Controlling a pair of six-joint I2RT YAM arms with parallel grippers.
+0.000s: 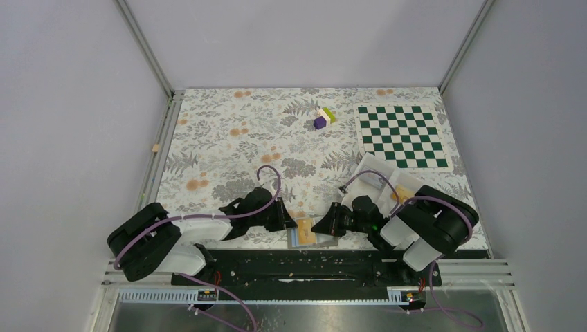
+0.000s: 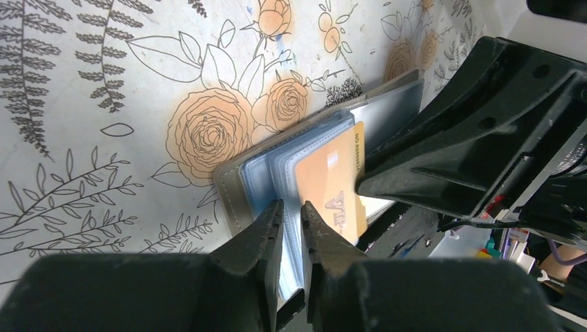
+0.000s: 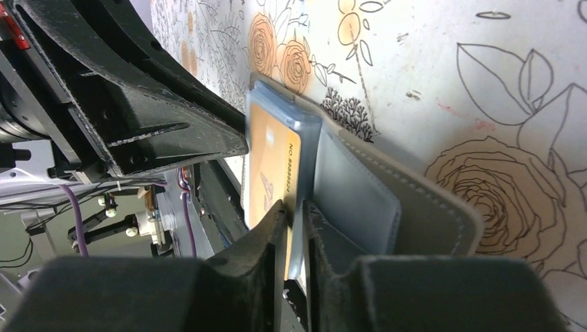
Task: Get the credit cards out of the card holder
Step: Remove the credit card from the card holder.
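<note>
The card holder [image 1: 299, 237] lies open at the table's near edge, grey outside with light blue clear sleeves. An orange credit card [image 1: 306, 229] sits in its sleeves. In the left wrist view my left gripper [image 2: 291, 207] is shut on the edge of the holder's clear sleeves [image 2: 277, 166], beside the orange card [image 2: 329, 180]. In the right wrist view my right gripper [image 3: 292, 206] is shut on the orange card's edge [image 3: 270, 155] together with its clear sleeve, beside the grey cover [image 3: 429, 207]. The two grippers [image 1: 287, 220] [image 1: 320, 225] face each other across the holder.
A clear-white divided tray [image 1: 377, 173] stands behind the right arm. A green checkered mat [image 1: 401, 135] lies at the back right, with small coloured blocks [image 1: 323, 117] at the back middle. The black front rail [image 1: 304, 266] runs just below the holder.
</note>
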